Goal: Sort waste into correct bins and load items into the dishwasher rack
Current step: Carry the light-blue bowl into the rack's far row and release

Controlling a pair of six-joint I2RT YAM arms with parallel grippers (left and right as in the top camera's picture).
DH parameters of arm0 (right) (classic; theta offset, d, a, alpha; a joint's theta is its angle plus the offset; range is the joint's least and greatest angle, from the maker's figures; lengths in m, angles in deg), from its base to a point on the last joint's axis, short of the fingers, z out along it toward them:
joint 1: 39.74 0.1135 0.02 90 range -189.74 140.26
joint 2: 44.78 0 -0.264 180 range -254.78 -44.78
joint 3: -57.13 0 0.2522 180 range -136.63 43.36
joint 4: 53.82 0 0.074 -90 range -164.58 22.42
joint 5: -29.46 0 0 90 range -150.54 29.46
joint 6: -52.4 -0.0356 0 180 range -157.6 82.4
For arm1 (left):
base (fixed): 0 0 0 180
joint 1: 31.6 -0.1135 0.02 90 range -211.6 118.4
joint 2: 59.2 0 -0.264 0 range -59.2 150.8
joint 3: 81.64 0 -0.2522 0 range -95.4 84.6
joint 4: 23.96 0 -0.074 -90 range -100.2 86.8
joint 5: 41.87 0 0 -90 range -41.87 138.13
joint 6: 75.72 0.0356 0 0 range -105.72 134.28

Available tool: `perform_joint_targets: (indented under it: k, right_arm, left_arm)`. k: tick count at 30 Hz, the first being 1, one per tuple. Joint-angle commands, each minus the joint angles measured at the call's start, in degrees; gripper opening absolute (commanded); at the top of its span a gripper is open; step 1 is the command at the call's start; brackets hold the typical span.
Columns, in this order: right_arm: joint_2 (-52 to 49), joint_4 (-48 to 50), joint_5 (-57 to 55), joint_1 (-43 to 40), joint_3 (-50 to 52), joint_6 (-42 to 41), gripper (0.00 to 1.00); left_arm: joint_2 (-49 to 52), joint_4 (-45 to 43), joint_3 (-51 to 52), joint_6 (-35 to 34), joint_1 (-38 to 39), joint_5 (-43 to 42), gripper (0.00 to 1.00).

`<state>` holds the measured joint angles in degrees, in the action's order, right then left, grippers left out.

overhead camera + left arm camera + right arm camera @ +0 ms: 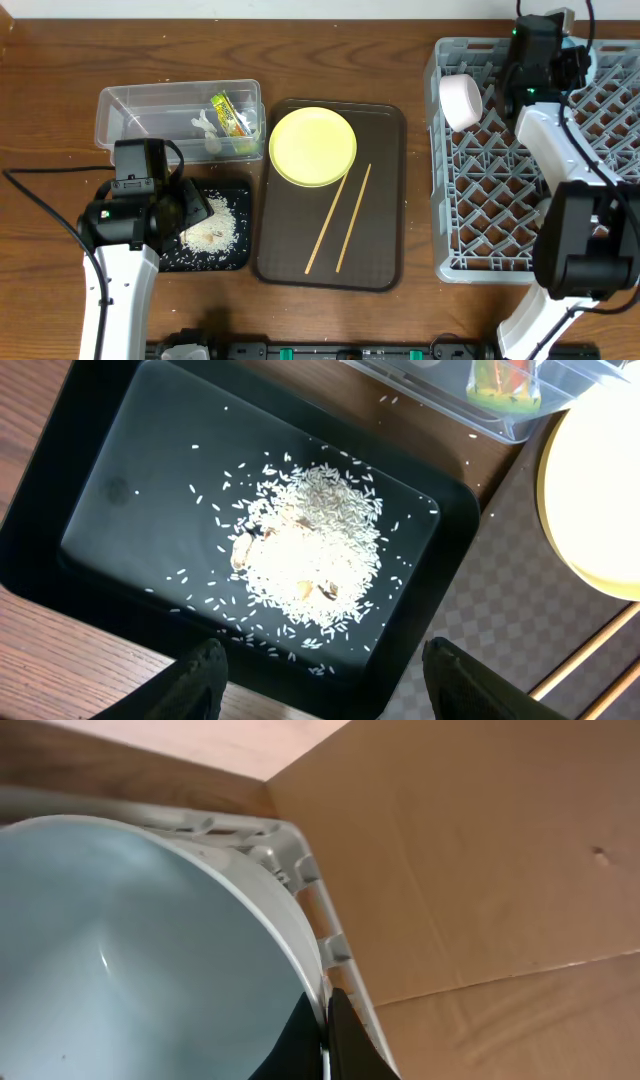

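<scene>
Right pincer (325,1025) clamped on rim of round light blue bowl (130,950) at grey lattice plastic rack (470,200); thin hold, bowl might slip. Left pincer (330,670) gaped wide, empty.

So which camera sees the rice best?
The left wrist view. There the rice lies heaped in the middle of the black tray, close enough to see single grains. The overhead view shows it only as a small white patch in the tray. The right wrist view shows none of it.

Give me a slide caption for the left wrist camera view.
Open left gripper above a black tray heaped with rice, yellow plate alongside.
</scene>
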<state>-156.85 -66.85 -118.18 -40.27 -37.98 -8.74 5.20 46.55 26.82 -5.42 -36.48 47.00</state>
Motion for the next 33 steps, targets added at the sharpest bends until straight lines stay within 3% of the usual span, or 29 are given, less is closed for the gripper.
perform_joint_targets:
  k: [1, 14, 19, 23, 28, 30, 33]
  right_arm:
    - [-2.05, 0.15, -0.42, 1.22, -0.31, 0.28, 0.01]
    - [-3.34, -3.28, -0.66, 4.74, -0.31, -3.78, 0.01]
    - [-3.17, -14.03, 0.42, 5.88, -0.31, -16.72, 0.01]
    - [-1.75, -24.7, 9.92, 5.84, -0.31, -28.46, 0.01]
    - [1.55, -31.5, 17.09, 5.9, -0.31, -34.38, 0.0]
    - [3.96, -33.81, 18.6, 5.92, -0.31, -34.93, 0.03]
    - [7.91, -37.0, 21.73, 5.92, -0.31, -35.04, 0.21]
  left_arm:
    - [0.07, 0.2, -0.46, -0.76, -0.35, 0.31, 0.66]
    - [0.07, 0.22, -0.46, -0.76, -0.35, 0.31, 0.66]
    - [0.07, 0.22, -0.46, -0.76, -0.35, 0.28, 0.66]
    - [0.07, 0.22, -0.46, -0.76, -0.35, 0.31, 0.66]
    - [0.07, 0.22, -0.46, -0.76, -0.35, 0.28, 0.66]
    - [0.07, 0.22, -0.46, -0.76, -0.35, 0.28, 0.66]
    - [0.07, 0.22, -0.46, -0.76, -0.35, 0.28, 0.66]
